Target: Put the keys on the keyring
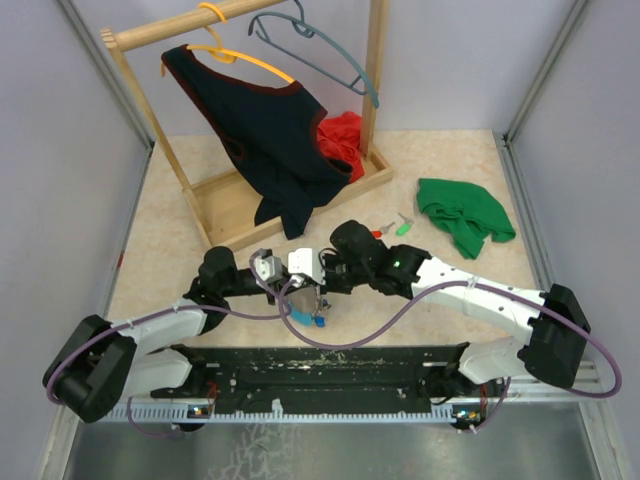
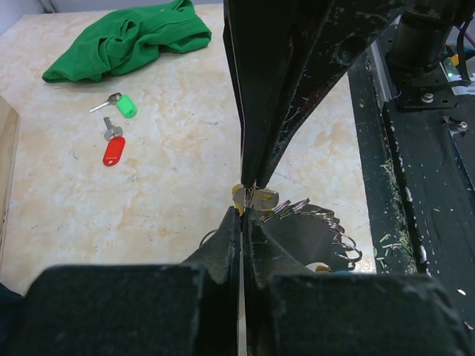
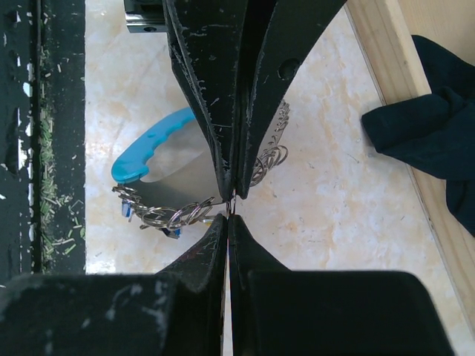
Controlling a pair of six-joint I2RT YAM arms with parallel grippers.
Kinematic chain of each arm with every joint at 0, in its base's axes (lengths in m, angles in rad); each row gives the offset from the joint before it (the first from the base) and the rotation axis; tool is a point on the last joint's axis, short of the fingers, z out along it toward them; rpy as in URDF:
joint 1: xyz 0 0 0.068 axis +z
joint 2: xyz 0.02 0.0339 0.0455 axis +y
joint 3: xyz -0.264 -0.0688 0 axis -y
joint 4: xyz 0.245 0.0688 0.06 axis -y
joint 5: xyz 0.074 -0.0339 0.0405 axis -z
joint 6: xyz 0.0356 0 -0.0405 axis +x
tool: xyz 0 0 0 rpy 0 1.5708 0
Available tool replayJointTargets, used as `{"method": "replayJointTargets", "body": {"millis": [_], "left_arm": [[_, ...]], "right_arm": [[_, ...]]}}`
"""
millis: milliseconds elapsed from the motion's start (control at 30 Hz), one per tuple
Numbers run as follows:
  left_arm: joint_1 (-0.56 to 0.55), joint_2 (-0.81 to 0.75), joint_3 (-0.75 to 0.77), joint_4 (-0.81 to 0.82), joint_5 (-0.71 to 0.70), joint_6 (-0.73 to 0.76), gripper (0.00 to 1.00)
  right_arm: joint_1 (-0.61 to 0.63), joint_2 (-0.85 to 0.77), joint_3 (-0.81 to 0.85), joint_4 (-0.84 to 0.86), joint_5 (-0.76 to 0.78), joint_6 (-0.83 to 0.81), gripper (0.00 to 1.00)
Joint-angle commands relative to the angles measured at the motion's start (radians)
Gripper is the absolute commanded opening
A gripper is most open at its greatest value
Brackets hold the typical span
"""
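The keyring hangs between my two grippers, which meet tip to tip above the table. Its light-blue band [image 3: 147,153] and wiry coil [image 3: 167,215] show in the right wrist view, and the coil [image 2: 326,222] in the left wrist view. In the top view the keyring [image 1: 306,315] has a blue key [image 1: 320,322] dangling. My left gripper [image 2: 245,213] is shut on the end of the coil. My right gripper [image 3: 228,216] is shut on a thin metal part, seemingly the yellow-capped key [image 2: 239,196]. A green key [image 2: 126,105] and a red key [image 2: 113,150] lie on the table.
A green cloth [image 1: 462,215] lies at the right, beyond the loose keys. A wooden clothes rack [image 1: 290,190] with a dark garment [image 1: 265,125] and a red cloth [image 1: 345,140] stands at the back. The black base rail [image 1: 320,365] runs along the near edge.
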Motion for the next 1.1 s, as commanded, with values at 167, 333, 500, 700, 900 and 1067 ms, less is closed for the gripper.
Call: {"method": "replayJointTargets", "body": {"millis": [167,333,500,700,900,1067], "left_arm": [[0.001,-0.019,0.037,0.002,-0.066,-0.032,0.0],[0.001,-0.03,0.034,0.005,-0.09,-0.047,0.0],[0.003,-0.038,0.021,0.037,-0.107,-0.069,0.0],[0.004,-0.038,0.017,0.06,-0.106,-0.09,0.0],[0.011,-0.052,-0.006,0.119,-0.123,-0.122,0.0],[0.012,-0.058,-0.043,0.217,-0.179,-0.174,0.0]], "right_arm": [[0.03,-0.051,-0.023,0.035,0.024,-0.022,0.0],[0.03,-0.059,-0.043,0.044,0.032,-0.025,0.0],[0.03,-0.054,-0.068,0.069,0.022,-0.026,0.0],[0.03,-0.047,-0.093,0.113,0.011,-0.03,0.0],[0.03,-0.038,-0.115,0.147,0.012,-0.03,0.0],[0.03,-0.057,-0.168,0.239,0.0,0.006,0.0]]}}
